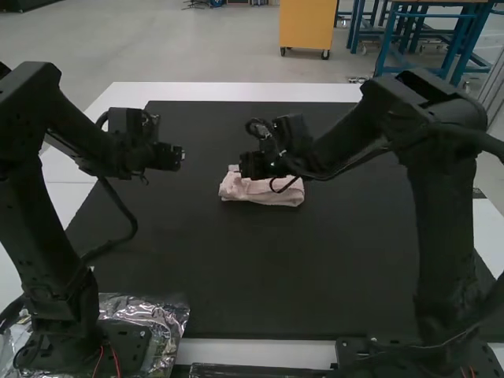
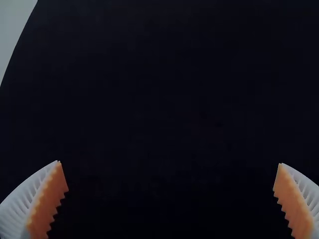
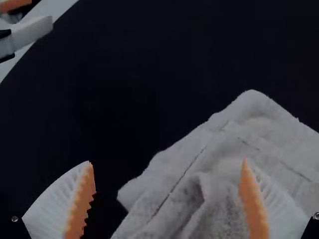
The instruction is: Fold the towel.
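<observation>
Clear plastic (image 1: 167,313) sits at the foot of the left arm (image 1: 49,236); any contents cannot be determined. The towel (image 1: 264,191) lies on the black mat (image 1: 244,276), folded into a compact, creased bundle. The right hand (image 3: 168,161) is partly open and empty, one finger over the towel, the other past its edge. Straddle the edge squarely, then close on all layers to limit slippage. The left hand (image 2: 169,163), well apart from the towel, is wide open and empty.

Right wrist view: the right gripper (image 1: 252,165) stood partly open, its ribbed white fingers (image 3: 276,201) lined with orange pads (image 3: 80,204). The pale towel (image 3: 269,124) lay in creased, rumpled layers on the black mat (image 3: 99,89), partly behind one finger; contact was indeterminable. Part of the left gripper (image 1: 175,157) appeared beyond.
</observation>
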Motion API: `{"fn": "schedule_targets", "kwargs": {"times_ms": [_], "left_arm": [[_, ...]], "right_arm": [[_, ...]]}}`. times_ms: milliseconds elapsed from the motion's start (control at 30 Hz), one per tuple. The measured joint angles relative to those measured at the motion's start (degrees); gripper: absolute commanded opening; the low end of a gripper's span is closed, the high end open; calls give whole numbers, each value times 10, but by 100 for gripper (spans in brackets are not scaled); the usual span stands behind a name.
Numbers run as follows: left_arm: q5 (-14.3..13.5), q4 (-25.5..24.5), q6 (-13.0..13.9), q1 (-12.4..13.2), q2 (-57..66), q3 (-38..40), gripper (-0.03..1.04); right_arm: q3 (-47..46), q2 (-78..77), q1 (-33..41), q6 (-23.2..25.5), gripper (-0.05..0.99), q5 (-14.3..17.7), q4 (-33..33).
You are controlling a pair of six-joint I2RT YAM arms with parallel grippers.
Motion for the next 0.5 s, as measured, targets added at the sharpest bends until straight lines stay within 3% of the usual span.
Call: {"fn": "schedule_targets", "kwargs": {"times_ms": [33,67,133,167,400,500], "left_arm": [[-1,0,0,0,0,0,97],[-2,1,0,0,-1,0,97],[-3,1,0,0,-5,-2,97],[-3,1,0,0,-10,-5,97],[-9,3,0,0,-24,-9,97],[-24,7,1,0,-24,-9,97]], "right_arm": [[-2,0,0,1,60,0,5],[-4,0,0,2,48,0,12],[-16,-4,-1,6,7,1,39],[-25,-7,-3,7,-3,2,60],[-62,-25,-30,17,-3,3,107],[-73,-24,-34,17,-3,2,115]]}}
